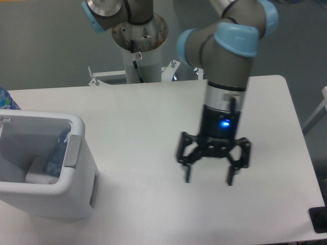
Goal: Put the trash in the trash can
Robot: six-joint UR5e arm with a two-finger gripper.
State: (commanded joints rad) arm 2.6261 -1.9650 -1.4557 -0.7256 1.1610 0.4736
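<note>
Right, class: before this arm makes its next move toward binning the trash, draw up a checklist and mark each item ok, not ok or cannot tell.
1. Hand open, holding nothing: ok.
2. Trash can upright on the table, mouth unobstructed: ok.
3. Bottle inside the trash can: ok, a clear, bluish shape lies against its inner wall.
4. Pouch binned: cannot tell; it does not show on the table, and the pale shape at the can's bottom is unclear.
5. Blue-labelled thing at the left edge behind the can: cannot tell whether it is trash.
</note>
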